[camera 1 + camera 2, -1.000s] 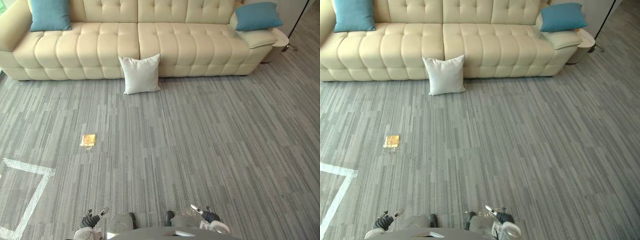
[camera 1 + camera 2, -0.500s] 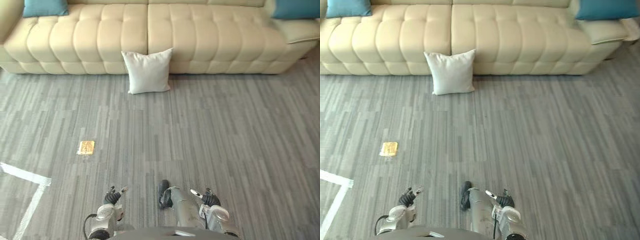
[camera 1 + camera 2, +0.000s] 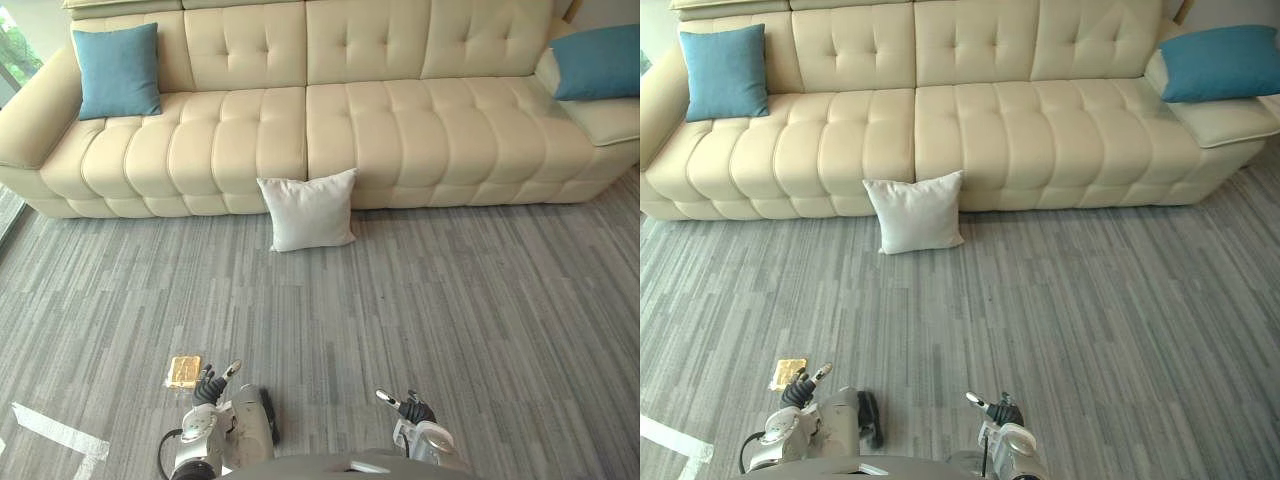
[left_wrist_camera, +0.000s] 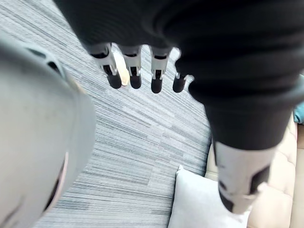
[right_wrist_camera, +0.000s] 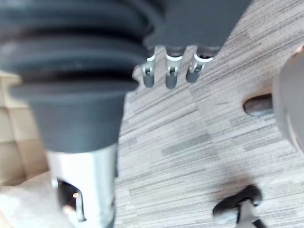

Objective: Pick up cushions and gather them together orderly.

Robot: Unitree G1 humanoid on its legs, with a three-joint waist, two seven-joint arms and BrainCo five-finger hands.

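Observation:
A white cushion (image 3: 310, 210) stands on the grey carpet, leaning against the front of the cream sofa (image 3: 420, 130) near its middle. One blue cushion (image 3: 118, 70) rests in the sofa's left corner, and another blue cushion (image 3: 600, 62) lies on its right armrest. My left hand (image 3: 208, 385) hangs low at the bottom of the eye views, far from the cushions, fingers (image 4: 135, 71) relaxed and holding nothing. My right hand (image 3: 412, 408) hangs low too, its fingers (image 5: 168, 71) straight over bare carpet. The white cushion (image 4: 199, 204) shows past the left thumb.
A small flat yellow object (image 3: 183, 370) lies on the carpet just beside my left hand. A strip of white tape (image 3: 55, 432) marks the floor at the lower left. Open carpet stretches between me and the sofa.
The whole picture has shifted, so the camera has moved: more of the sofa's backrest and both blue cushions now shows. The yellow object sits nearer the lower edge. Both hands stay low.

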